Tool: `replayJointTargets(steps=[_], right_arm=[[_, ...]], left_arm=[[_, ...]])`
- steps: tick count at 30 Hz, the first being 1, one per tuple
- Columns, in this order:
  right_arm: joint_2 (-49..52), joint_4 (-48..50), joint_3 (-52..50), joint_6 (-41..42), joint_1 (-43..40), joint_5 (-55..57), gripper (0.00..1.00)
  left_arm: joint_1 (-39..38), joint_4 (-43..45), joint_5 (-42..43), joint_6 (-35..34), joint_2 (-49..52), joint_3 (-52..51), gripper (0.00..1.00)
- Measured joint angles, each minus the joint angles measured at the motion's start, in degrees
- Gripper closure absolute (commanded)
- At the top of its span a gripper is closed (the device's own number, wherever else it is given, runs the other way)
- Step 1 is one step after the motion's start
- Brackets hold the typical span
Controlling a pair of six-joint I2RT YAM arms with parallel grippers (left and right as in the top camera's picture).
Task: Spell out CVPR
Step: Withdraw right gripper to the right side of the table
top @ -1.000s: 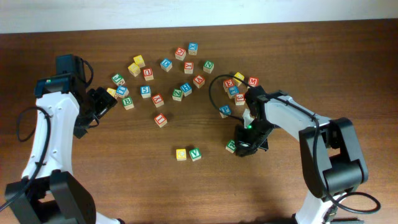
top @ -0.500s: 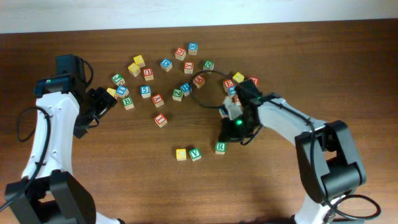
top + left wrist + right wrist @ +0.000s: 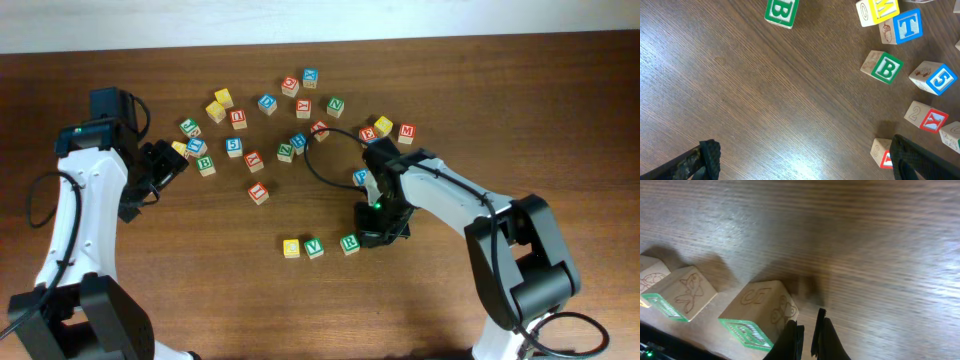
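Note:
A yellow C cube (image 3: 291, 248), a green V cube (image 3: 314, 247) and a green R cube (image 3: 349, 243) lie in a row at the front middle of the table. My right gripper (image 3: 364, 240) is shut and empty, its tips against the R cube's right side. In the right wrist view the fingers (image 3: 791, 339) stand nearly closed beside the R cube (image 3: 757, 315), with the V cube (image 3: 682, 297) further left. A blue cube (image 3: 360, 177), its letter unreadable, lies by the right arm. My left gripper (image 3: 166, 165) is open and empty at the far left, over bare wood (image 3: 805, 165).
Several loose letter cubes are scattered across the back middle of the table, from the left cluster (image 3: 205, 163) to the right one (image 3: 385, 127). The left wrist view shows a green B cube (image 3: 885, 67), a blue T cube (image 3: 907, 25) and a blue 5 cube (image 3: 935, 77).
My right gripper has slid left, pushing the green R cube to the row beside the V. The left arm has not moved.

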Motion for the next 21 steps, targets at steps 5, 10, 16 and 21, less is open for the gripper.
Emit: replayJointTargets(steps=[5, 10, 16, 21], right_arm=[[0.0, 2.8, 0.0, 3.5, 2.9, -0.7, 0.96], [0.0, 4.9, 0.0, 4.2, 3.1, -3.6, 0.96], [0.1, -4.3, 3.2, 3.6, 1.3, -4.1, 0.96], [-6.1, -28.9, 27.0, 0.1, -7.0, 10.0, 0.61]], left_arm=[[0.0, 0.0, 0.0, 0.0, 0.0, 0.0, 0.01], [0.0, 0.0, 0.0, 0.0, 0.0, 0.0, 0.01], [0.0, 0.0, 0.0, 0.0, 0.0, 0.0, 0.00], [0.0, 0.5, 0.6, 3.5, 0.0, 0.0, 0.01]])
